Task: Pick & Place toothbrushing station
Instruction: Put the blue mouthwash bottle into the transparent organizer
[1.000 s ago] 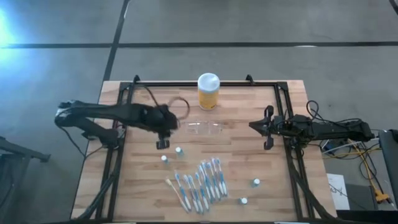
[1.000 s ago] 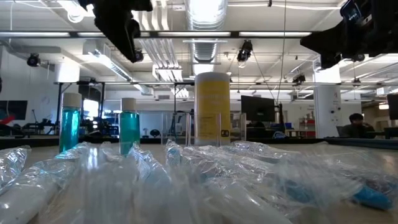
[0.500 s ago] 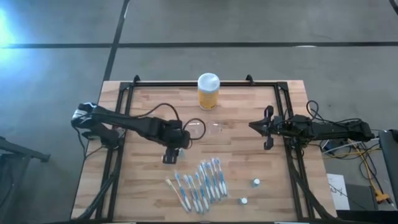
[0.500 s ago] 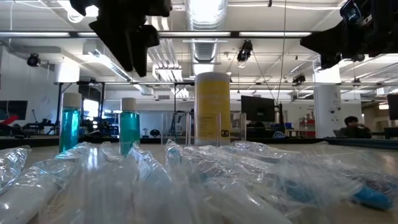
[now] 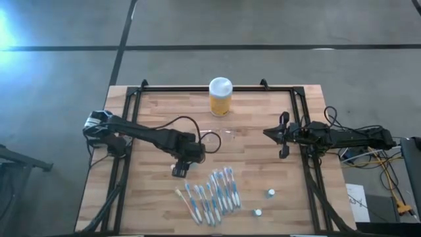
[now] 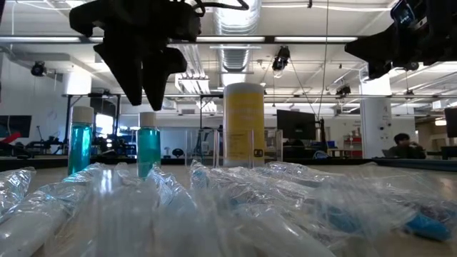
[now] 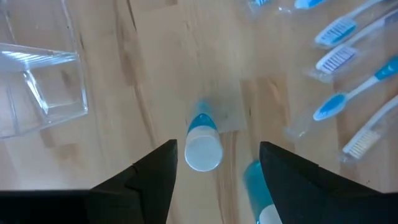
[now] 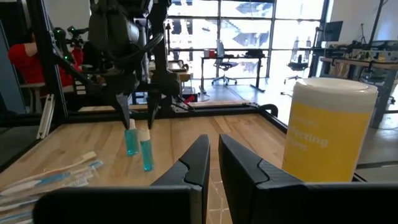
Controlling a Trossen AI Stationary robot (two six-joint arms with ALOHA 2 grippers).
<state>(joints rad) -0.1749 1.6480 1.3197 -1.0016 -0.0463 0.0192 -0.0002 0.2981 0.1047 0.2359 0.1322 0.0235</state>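
Left wrist view puts the left gripper [image 7: 214, 165] with its jaws spread wide straight above an upright blue tube with a white cap [image 7: 202, 142], a second tube [image 7: 258, 186] just beside it, so this looks like the approach to a pick: next it must drop squarely over that cap and close without knocking the neighbour. The toothbrushing station [image 5: 220, 136], clear and almost lost against the wooden table [image 5: 263, 168], stands mid-table just right of that gripper and nearer than the yellow jar [image 5: 220, 97]. The right gripper [image 8: 213, 163] waits at the right edge, fingers nearly together and holding nothing.

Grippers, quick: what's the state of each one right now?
Left gripper: open, holding nothing, poised over a small blue bottle.
Right gripper: shut, empty, waiting at the table's right side.
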